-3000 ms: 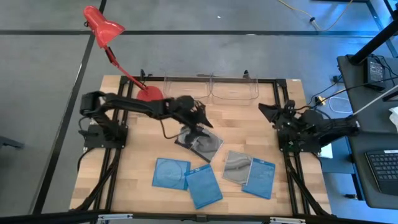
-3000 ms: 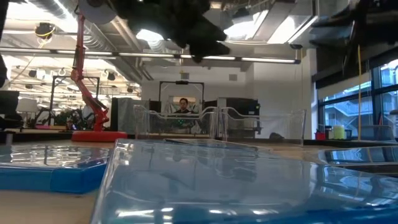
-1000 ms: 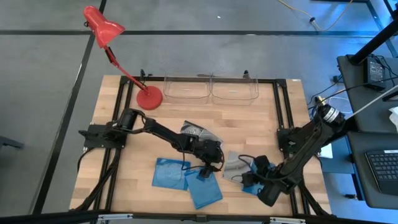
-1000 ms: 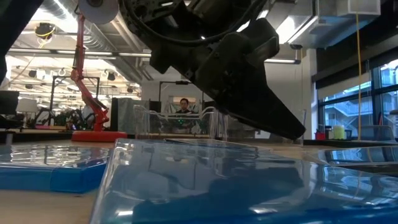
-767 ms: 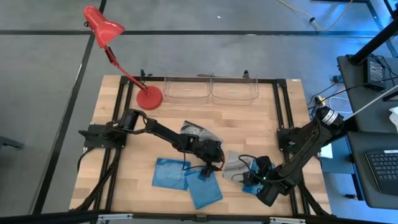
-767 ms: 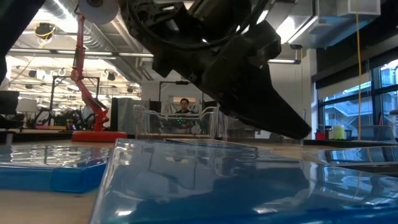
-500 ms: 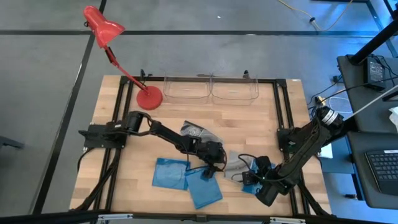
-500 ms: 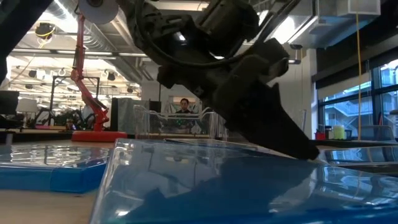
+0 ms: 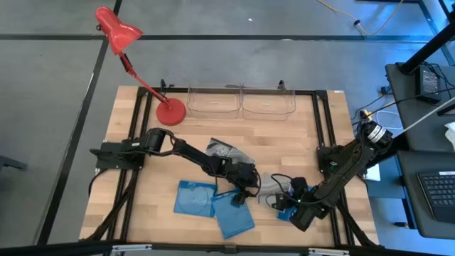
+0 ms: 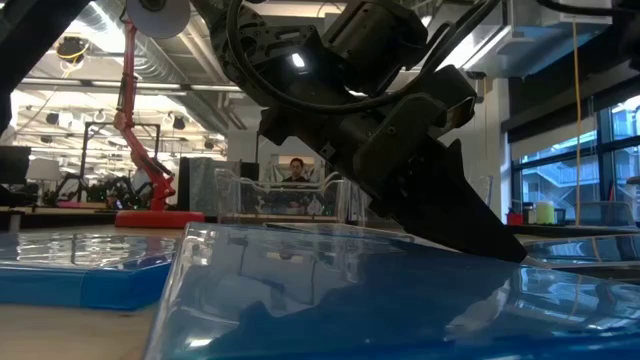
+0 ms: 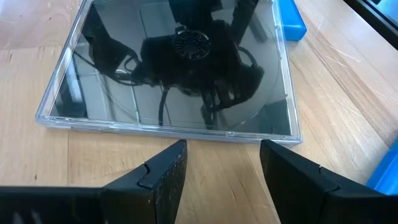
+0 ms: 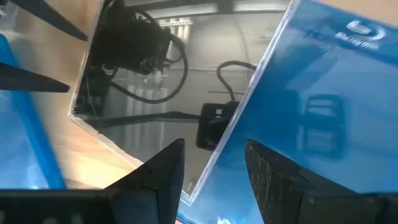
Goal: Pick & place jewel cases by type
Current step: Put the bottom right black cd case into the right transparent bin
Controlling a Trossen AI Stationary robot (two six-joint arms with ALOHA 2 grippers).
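The job is to sort the jewel cases by kind, and the step right now looks like getting ready to pick one up. The left gripper [image 9: 245, 190] is low over the middle of the desk [image 9: 298, 135], toward its near edge. In the left wrist view its two fingers are spread apart with nothing between them. Just in front of them the clear case [image 11: 168, 68] with the dark inside lies on the wood. The right gripper [image 9: 284, 203] is close by, nearer the right side of the near edge. Its fingers are spread too and pinch nothing. In the right wrist view they point at a blue case [image 12: 323, 93], which seems to lie partly under that same clear case. Two more blue cases [image 9: 193, 199] sit near the near edge, left of the grippers, and another clear case [image 9: 224, 151] lies near the middle of the desk. The two see-through trays [image 9: 213, 103] wait empty at the far edge, so no case has been sorted yet. Next, I think, one gripper has to slide its fingers around an edge of a case and squeeze. That is tricky, since the cases are flat and thin. The two arms are very close, so they may need to take turns.
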